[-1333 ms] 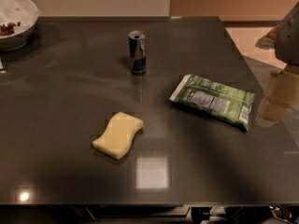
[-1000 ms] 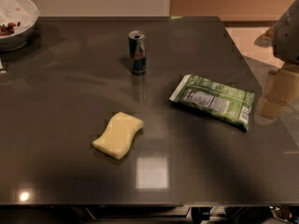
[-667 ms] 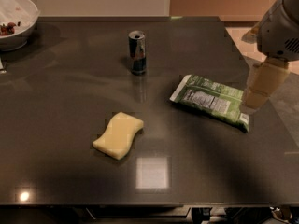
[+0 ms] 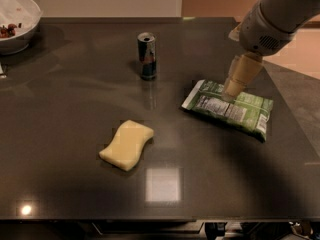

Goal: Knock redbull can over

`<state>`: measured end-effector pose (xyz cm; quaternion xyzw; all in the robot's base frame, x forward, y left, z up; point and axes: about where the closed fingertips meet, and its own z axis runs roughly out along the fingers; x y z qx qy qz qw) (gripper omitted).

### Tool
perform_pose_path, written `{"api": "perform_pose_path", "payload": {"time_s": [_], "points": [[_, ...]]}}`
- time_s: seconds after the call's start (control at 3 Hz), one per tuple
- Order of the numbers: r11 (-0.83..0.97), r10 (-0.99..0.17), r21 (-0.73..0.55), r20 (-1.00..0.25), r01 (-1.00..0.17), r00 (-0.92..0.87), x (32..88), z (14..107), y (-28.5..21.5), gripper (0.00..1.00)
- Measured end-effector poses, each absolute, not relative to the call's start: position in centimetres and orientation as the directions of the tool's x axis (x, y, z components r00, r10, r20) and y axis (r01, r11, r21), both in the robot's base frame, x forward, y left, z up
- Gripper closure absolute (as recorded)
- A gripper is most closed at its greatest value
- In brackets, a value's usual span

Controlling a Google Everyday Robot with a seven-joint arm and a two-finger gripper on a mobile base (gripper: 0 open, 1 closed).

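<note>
Gripper (image 4: 232, 90) has swung in from the right and now hangs over the green snack bag (image 4: 235, 111), right of the upright redbull can (image 4: 147, 55); it is fully open. Bare table (image 4: 75, 109) separates can and bag, so a leftward sweep looks unobstructed.

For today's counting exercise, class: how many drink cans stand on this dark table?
1. The redbull can stands upright toward the far edge of the table, left of the green snack bag. The gripper hangs over that bag, apart from the can. None seems hidden.
</note>
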<state>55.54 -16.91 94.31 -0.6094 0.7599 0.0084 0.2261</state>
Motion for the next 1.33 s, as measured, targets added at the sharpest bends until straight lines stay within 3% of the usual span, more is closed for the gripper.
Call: {"api": "perform_pose_path", "payload": {"time_s": [1.33], "points": [[0.304,-0.786,-0.171,-0.6,-0.937,-0.146,69.6,91.0,-7.7,0.0]]}}
